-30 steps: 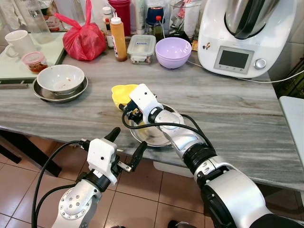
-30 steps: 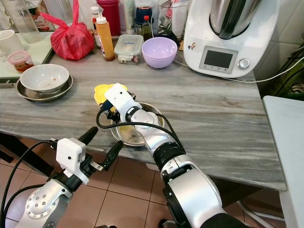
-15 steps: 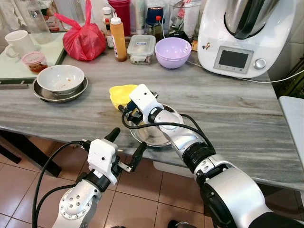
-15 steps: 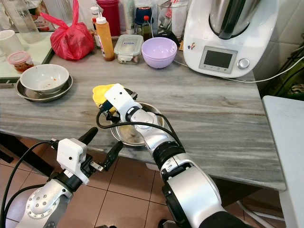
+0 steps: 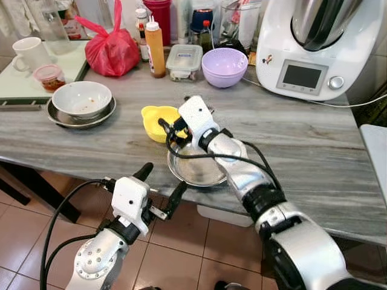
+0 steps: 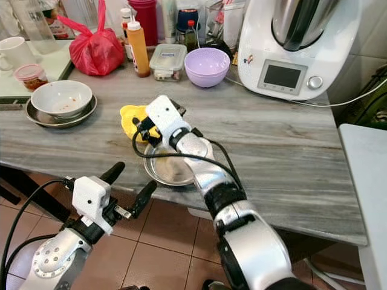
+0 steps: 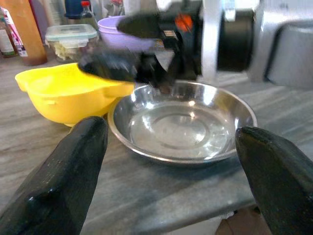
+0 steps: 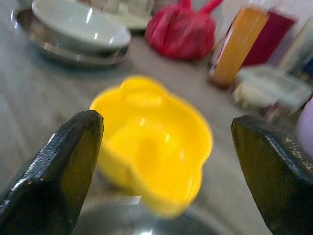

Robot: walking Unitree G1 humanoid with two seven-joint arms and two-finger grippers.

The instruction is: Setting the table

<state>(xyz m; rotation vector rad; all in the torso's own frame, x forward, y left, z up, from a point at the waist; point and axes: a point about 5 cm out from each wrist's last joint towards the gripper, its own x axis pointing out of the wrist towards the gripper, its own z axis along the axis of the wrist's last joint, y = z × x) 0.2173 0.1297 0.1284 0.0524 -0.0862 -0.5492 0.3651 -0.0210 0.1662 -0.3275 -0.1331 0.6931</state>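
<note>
- Grey wood-grain tabletop (image 5: 314, 139) carried everything; a white kitchen machine with a steel jug (image 5: 311, 48) stood at its far right corner.
- Right pincer (image 5: 171, 128) hovered over the gap between the two task dishes, fingers spread wide and empty. In the right wrist view the yellow bowl sat between the two black fingertips (image 8: 54, 166), not touched.
- Left pincer (image 5: 162, 192) hung off the near tabletop edge, above its level, fingers released and holding nothing. It faced the steel dish.
- Round shallow stainless-steel dish (image 5: 196, 166) lay near the front edge, empty, under the right forearm.
- White ceramic bowl, soiled, sat in a steel plate (image 5: 81, 99) at the left, well apart from the work.
- Lilac plastic bowl (image 5: 224, 65) stood toward the back, beside a clear lidded food container (image 5: 184, 61).
- Red knotted plastic bag (image 5: 113, 51) and an orange squeeze bottle (image 5: 156, 48) stood at the back left.
- Small yellow lobed plastic bowl (image 5: 156, 118) sat upright, just beside the steel dish on its far-left side; contact not resolvable.
- Progress, judged: early. Two dishes lay out near the front, neither gripped; the yellow bowl looked like the next pick. Placing the remaining ware is left.
</note>
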